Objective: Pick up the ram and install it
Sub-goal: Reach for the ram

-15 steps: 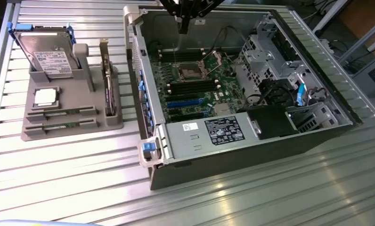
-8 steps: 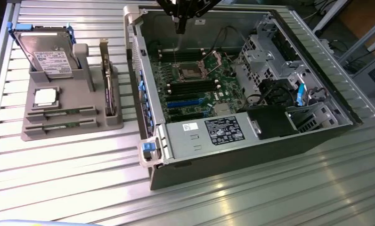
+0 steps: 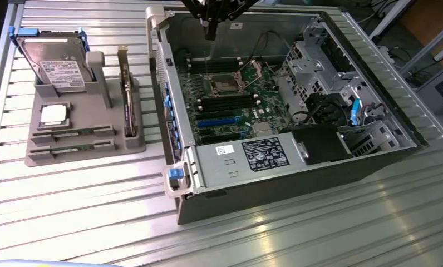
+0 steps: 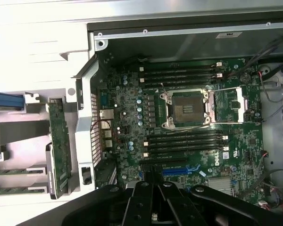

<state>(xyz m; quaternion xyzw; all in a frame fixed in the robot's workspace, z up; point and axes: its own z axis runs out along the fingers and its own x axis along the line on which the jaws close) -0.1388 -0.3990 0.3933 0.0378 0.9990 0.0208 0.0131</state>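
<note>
While the gripper (image 3: 210,30) hangs shut and empty over the case (image 3: 281,192) at twelve o'clock in the exterior view, the ram (image 3: 79,134) lies well apart at nine o'clock, slotted on edge in a holder (image 3: 36,157), seemingly to steady it for picking.

motherboard brand (image 4: 216,161): white "dell" logo printed on the green motherboard (image 4: 132,141), letters turned sideways, near the ends of the memory slots.
mark beside the logo (image 4: 236,153): white printed sign, not readable.
power supply sticker (image 3: 265,154): black, with white lines of print and symbols; no word can be made out.
white sticker (image 3: 225,149): beside the black one, dark print, unreadable.
hard drive label (image 3: 62,71): white, rows of print, unreadable.
case sticker (image 4: 228,35): pale, unreadable.
</note>
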